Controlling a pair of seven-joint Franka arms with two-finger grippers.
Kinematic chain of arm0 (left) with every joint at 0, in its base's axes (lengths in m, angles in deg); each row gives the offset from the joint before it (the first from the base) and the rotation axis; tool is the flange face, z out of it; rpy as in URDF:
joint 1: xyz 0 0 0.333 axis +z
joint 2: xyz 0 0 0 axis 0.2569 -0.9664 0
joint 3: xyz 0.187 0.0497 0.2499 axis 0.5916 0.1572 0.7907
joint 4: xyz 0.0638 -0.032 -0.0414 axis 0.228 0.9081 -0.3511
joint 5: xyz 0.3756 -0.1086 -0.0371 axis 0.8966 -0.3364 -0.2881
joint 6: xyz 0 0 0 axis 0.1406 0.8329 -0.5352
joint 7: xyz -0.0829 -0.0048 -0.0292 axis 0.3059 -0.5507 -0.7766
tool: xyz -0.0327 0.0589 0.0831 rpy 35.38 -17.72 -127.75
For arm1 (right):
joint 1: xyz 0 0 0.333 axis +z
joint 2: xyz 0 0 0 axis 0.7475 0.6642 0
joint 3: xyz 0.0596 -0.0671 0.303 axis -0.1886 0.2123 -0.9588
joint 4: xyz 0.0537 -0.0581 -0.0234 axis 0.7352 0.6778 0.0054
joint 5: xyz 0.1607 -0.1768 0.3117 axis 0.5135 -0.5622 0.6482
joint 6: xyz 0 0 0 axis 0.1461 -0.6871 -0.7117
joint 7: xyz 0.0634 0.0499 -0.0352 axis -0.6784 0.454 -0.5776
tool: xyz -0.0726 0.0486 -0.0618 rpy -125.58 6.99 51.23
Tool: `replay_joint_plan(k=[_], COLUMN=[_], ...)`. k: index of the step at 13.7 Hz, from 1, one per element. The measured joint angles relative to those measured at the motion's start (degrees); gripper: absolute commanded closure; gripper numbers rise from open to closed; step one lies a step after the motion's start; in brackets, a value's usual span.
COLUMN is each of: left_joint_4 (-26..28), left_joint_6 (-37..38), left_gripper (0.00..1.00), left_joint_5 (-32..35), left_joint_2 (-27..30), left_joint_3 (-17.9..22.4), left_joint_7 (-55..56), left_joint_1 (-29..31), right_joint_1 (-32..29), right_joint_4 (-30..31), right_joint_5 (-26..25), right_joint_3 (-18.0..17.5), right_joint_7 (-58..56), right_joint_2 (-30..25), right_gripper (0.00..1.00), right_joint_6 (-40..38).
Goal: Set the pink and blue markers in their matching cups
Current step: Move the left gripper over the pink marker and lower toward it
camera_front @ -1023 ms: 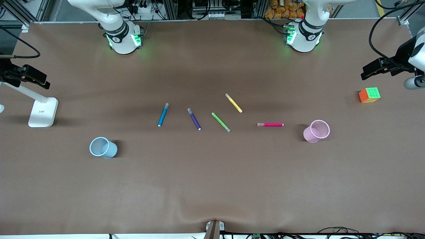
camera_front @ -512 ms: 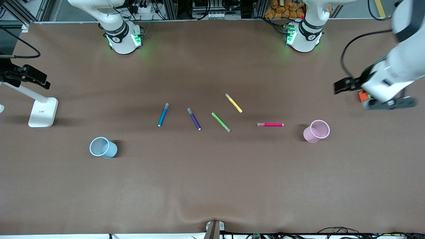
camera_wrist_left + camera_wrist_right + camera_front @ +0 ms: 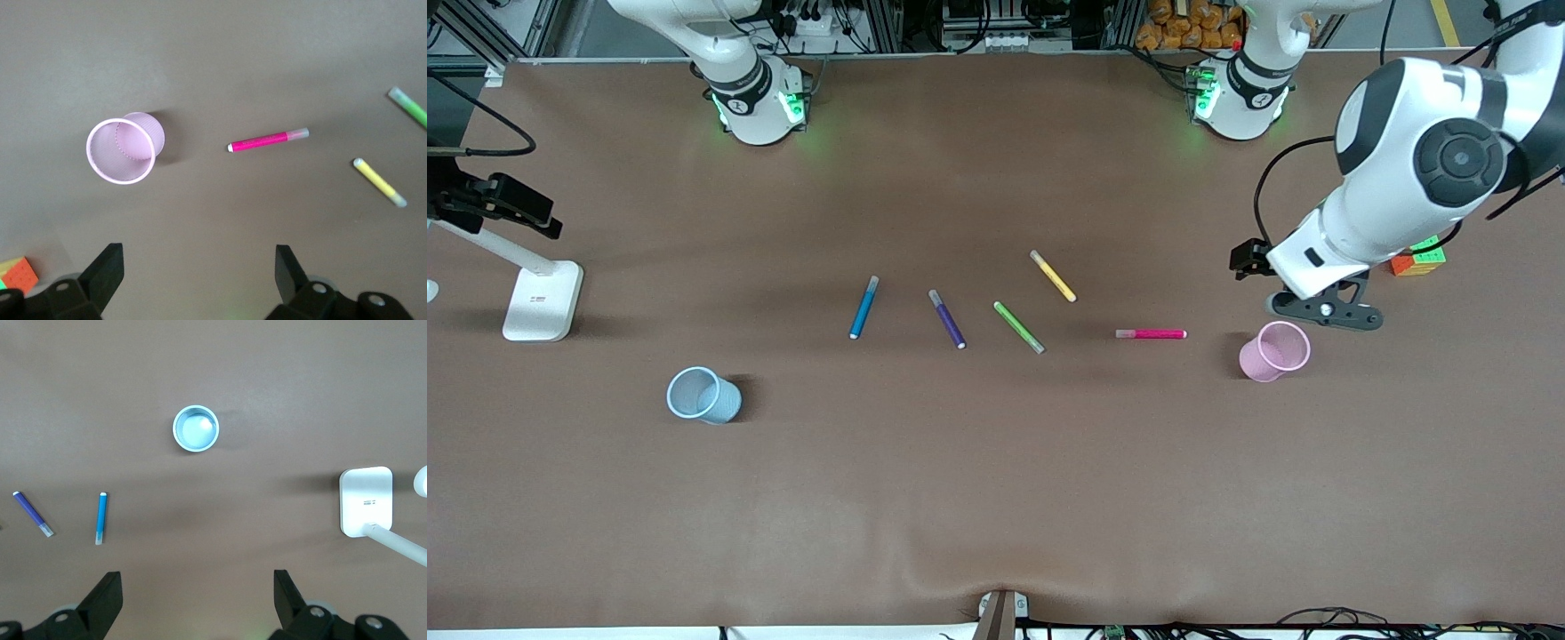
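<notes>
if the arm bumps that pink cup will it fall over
Probably. The pink cup looks thin, translucent and empty, so likely very light. It narrows toward its base, so a nudge at the rim could tip it; lower down, it may just slide.

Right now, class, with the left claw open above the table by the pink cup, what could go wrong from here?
1. The left claw hangs close to the light pink cup; swinging toward the pink marker could tip it.
2. The yellow marker lies nearest the pink one, so a badly aimed grasp may nudge it.
</notes>
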Motion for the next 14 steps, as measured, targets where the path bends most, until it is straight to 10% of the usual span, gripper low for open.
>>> replay_joint_plan(k=[14], left_joint_4=[4.45], left_joint_6=[-7.79], left_gripper=[0.0], left_joint_5=[12.76], left_joint_2=[-10.29], left_joint_3=[-1.63], left_joint_7=[-17.52], left_joint_1=[-8.55], right_joint_1=[0.0], right_joint_4=[0.0], right_joint_5=[0.0], right_joint_3=[-0.01], right_joint_7=[0.0], right_joint_2=[0.0], right_gripper=[0.0], right_joint_6=[0.0])
